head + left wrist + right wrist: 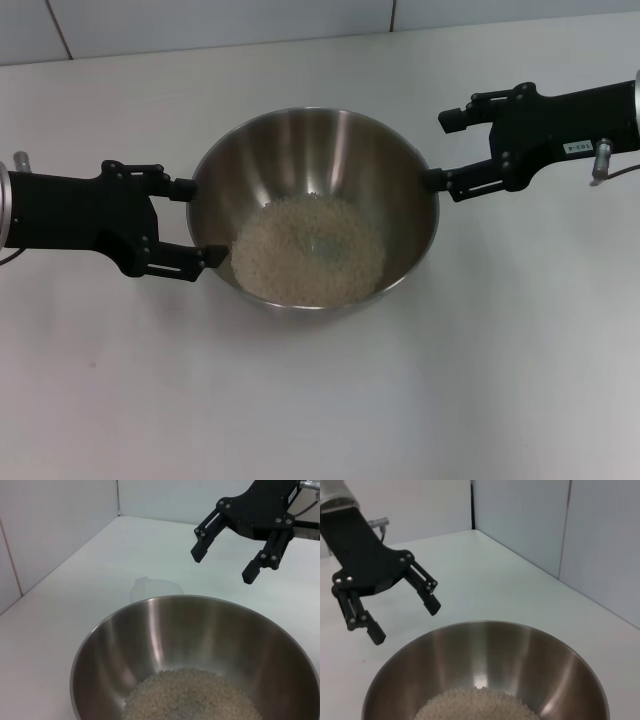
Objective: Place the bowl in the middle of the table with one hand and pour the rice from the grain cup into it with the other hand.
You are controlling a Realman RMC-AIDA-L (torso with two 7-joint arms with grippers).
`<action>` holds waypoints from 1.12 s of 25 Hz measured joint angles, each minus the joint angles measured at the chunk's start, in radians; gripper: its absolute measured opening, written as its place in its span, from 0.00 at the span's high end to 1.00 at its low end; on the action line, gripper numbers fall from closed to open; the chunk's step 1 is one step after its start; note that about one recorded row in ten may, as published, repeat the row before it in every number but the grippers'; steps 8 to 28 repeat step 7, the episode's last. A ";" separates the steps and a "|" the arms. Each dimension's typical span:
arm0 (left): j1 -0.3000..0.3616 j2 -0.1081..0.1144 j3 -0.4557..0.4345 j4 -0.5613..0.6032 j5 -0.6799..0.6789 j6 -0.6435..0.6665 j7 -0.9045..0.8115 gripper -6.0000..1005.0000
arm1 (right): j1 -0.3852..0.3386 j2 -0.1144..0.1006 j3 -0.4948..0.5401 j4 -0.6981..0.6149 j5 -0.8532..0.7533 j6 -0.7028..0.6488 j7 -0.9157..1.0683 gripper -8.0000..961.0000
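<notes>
Since the rice [310, 250] already lies heaped in the bowl [330, 140] at frame centre, you're essentially done: left gripper [195, 222] and right gripper [441, 150] flank it, fingers open, holding nothing.

We see a plain white table [320, 400], smooth and flat, reaching back to a pale panelled wall [200, 25] at its far edge. A big steel bowl [400, 180] sits directly on it, about in the middle, and holds a heap of rice [308, 250]. In the left wrist view a small clear cup [155, 587] also lies on the tabletop just beside the bowl, hard to make out against the white surface.
</notes>
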State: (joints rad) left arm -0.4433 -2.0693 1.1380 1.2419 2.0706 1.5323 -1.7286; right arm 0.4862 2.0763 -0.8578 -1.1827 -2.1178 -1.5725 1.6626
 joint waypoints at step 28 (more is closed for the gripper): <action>0.000 0.000 0.000 -0.001 0.000 -0.001 0.000 0.14 | -0.002 0.000 -0.001 -0.010 0.008 0.002 0.009 0.16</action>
